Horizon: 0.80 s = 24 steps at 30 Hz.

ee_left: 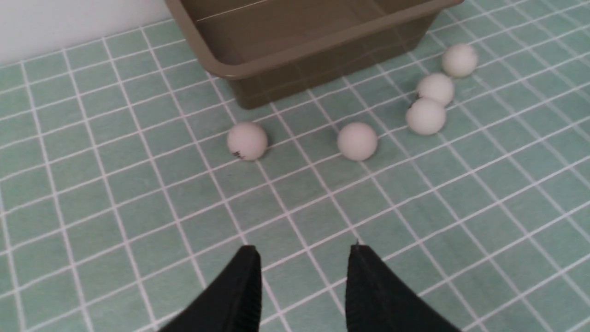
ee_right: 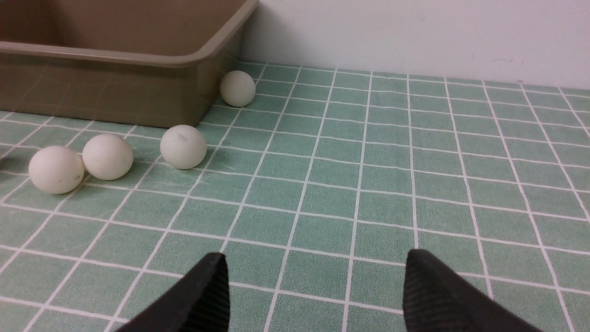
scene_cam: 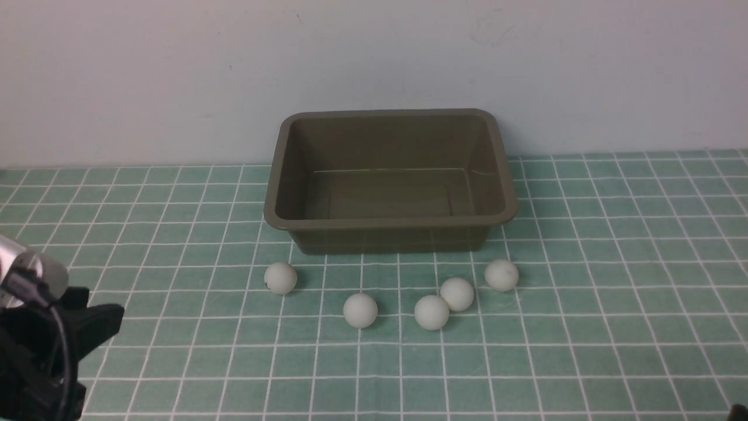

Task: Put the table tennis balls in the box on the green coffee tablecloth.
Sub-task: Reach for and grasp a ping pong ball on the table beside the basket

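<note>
The olive-brown box (scene_cam: 388, 223) stands at the back middle of the green coffee tablecloth (scene_cam: 584, 327), and nothing shows inside it. Several white table tennis balls lie on the cloth in front of it, from one with a dark logo (scene_cam: 280, 278) on the left to one (scene_cam: 501, 275) on the right. Two in the middle touch (scene_cam: 444, 303). My left gripper (ee_left: 302, 251) is high at the near left, open a little over bare cloth and short of the logo ball (ee_left: 247, 141). My right gripper (ee_right: 315, 260) is open wide and empty, to the right of the balls (ee_right: 183, 146).
A pale wall (scene_cam: 374, 58) rises right behind the box. In the right wrist view another ball (ee_right: 237, 88) lies by the box's corner (ee_right: 203, 60). The cloth stretches wide on both sides of the box.
</note>
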Motion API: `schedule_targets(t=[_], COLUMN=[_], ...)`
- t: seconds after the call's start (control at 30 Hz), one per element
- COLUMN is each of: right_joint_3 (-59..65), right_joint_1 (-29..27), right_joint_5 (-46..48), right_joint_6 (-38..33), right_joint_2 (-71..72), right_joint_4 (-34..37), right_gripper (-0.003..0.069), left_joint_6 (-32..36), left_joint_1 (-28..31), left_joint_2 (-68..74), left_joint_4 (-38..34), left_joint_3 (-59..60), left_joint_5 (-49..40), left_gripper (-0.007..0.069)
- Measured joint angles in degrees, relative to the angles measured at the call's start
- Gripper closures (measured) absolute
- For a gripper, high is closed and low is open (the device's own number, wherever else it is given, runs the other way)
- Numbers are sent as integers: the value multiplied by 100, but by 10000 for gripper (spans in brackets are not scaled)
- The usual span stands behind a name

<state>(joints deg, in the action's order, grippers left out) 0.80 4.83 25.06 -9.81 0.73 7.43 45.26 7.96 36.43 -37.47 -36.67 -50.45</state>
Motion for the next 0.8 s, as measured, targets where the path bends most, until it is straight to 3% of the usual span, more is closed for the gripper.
schedule_targets(t=[0.3, 0.63, 0.8], right_joint_3=[0, 0, 0], right_joint_1=[0, 0, 0], right_joint_5=[0, 0, 0], right_joint_6=[-56, -114, -130], right_joint_2=[0, 0, 0], right_joint_4=[0, 0, 0], right_gripper=[197, 197, 197], left_joint_6=[1591, 1845, 1887], left_joint_1=[0, -4, -4], left_joint_2=[1363, 3167, 3995], left_joint_4=[-803, -1379, -1711], left_joint_3=[-104, -397, -776], left_joint_5=[927, 1167, 1138], left_gripper=[370, 224, 208])
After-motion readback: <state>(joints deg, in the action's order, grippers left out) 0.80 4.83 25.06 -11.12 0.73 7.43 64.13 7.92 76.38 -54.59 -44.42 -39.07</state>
